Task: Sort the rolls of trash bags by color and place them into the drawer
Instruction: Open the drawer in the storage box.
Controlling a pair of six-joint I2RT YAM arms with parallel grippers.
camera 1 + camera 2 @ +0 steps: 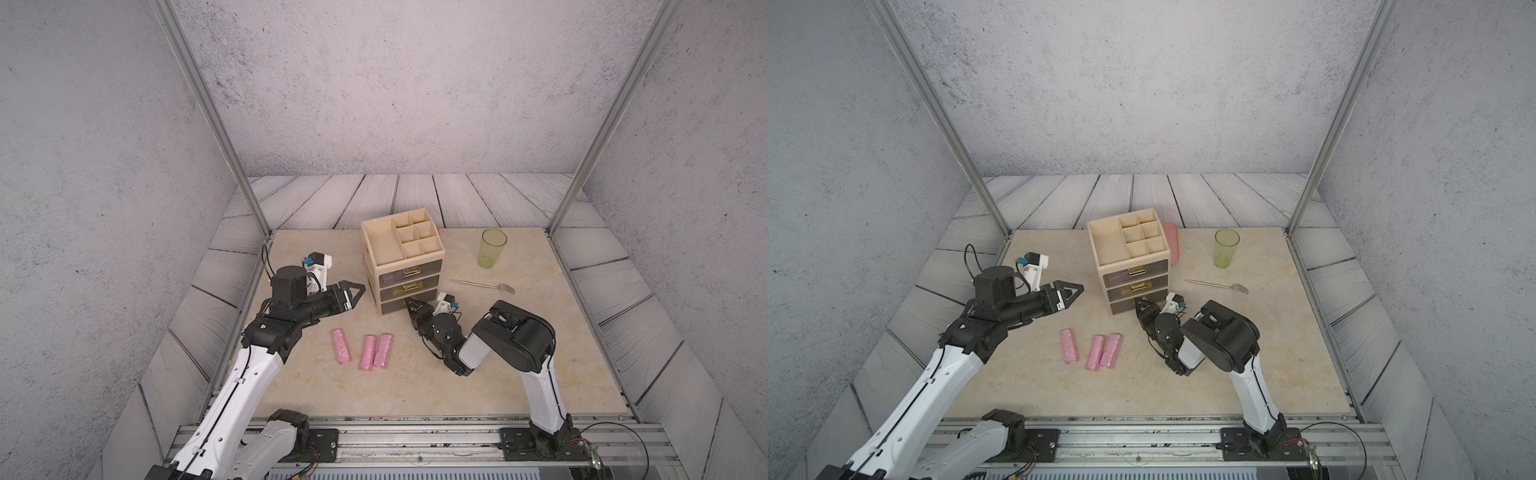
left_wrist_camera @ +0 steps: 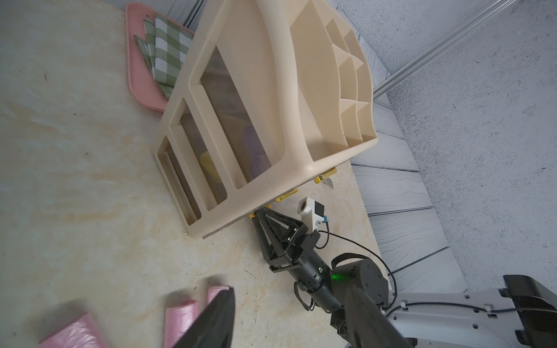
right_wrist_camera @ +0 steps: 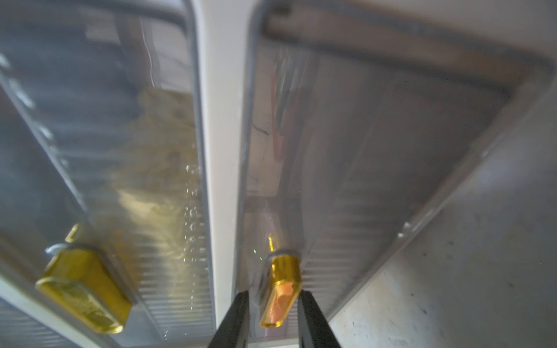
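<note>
Purple rolls (image 2: 254, 153) and a yellow roll (image 2: 208, 162) are stowed in the upper drawers of the cream plastic cabinet (image 2: 286, 90). Three pink crinkly-plastic rolls of trash bags (image 1: 367, 352) are left toward the front edge of the table (image 1: 415, 386). The bottom drawer's gold handle (image 3: 281, 289) is between the right gripper's open jaws; the left gripper (image 1: 357, 289) jaws are released.

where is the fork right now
In both top views the fork lies flat on the table on the robot's right, just nearer the robot than the green cup and right of the drawer unit.

Three pink rolls (image 1: 342, 347) (image 1: 368, 353) (image 1: 383, 350), one three-drawer organizer (image 1: 399, 276), one cup (image 1: 492, 248), one fork (image 1: 484, 285).
</note>
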